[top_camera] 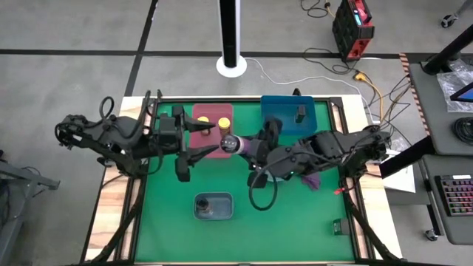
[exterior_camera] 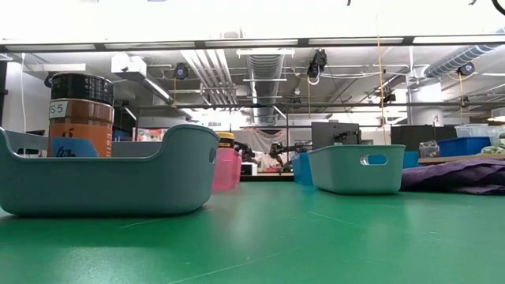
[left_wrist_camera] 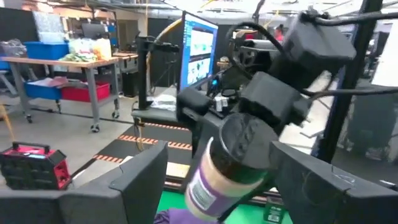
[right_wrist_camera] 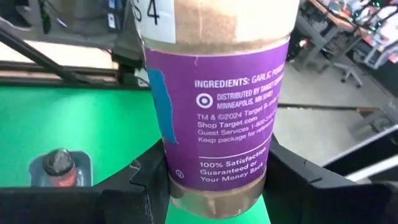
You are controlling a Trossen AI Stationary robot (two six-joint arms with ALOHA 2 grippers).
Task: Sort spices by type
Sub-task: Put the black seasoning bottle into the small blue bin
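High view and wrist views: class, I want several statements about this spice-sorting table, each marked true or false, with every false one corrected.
1. The right gripper is shut on a purple-labelled jar. True.
2. The grey tray has nothing in it. False: one round dark-lidded jar stands in it.
3. Two yellow-lidded jars stand in the pink tray. True.
4. The blue tray holds a yellow-lidded jar. False: a slim dark jar stands in it.
5. The left gripper is open, facing the lid end of the purple-labelled jar. True.
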